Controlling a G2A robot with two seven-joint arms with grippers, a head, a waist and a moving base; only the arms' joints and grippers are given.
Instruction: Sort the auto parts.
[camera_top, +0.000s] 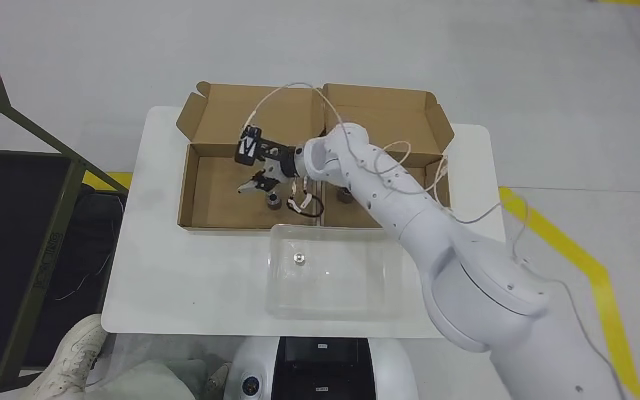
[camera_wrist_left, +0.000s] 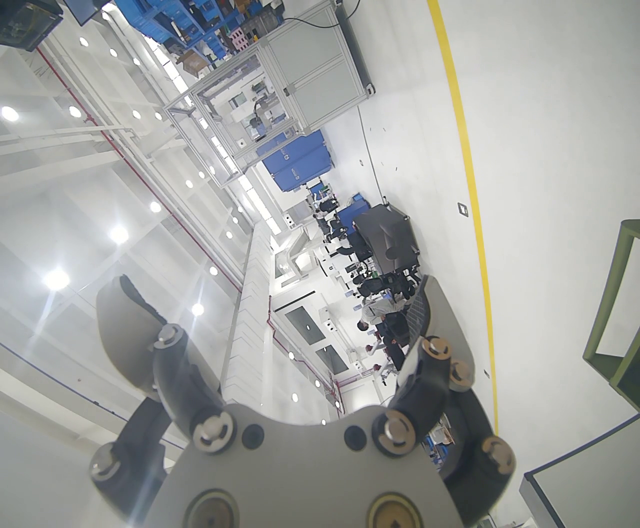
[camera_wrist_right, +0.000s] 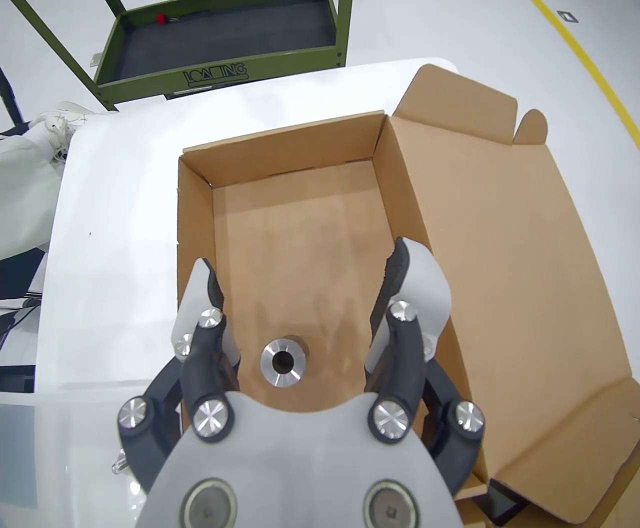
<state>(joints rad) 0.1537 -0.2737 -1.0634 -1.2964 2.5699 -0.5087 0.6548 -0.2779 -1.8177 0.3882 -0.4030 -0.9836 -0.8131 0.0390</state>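
Observation:
A silver metal bushing (camera_wrist_right: 283, 361) with a centre hole stands on the floor of the left cardboard box (camera_wrist_right: 195, 225). My right gripper (camera_wrist_right: 302, 257) hangs open well above it, not touching it. From above, the white right arm stretches across the table to this box (camera_top: 205, 200), with the gripper (camera_top: 258, 183) over the bushing (camera_top: 272, 206). A small metal part (camera_top: 298, 258) lies in the clear plastic bin (camera_top: 277, 290) at the table's front. My left gripper (camera_wrist_left: 272, 300) is open and holds nothing, facing the room away from the table.
A second open cardboard box (camera_top: 400, 110) stands to the right of the first, partly under the arm, with a dark part (camera_top: 345, 196) inside. A green cart (camera_wrist_right: 220, 75) stands off the table's left side. Thin cables (camera_top: 290, 90) loop over the boxes.

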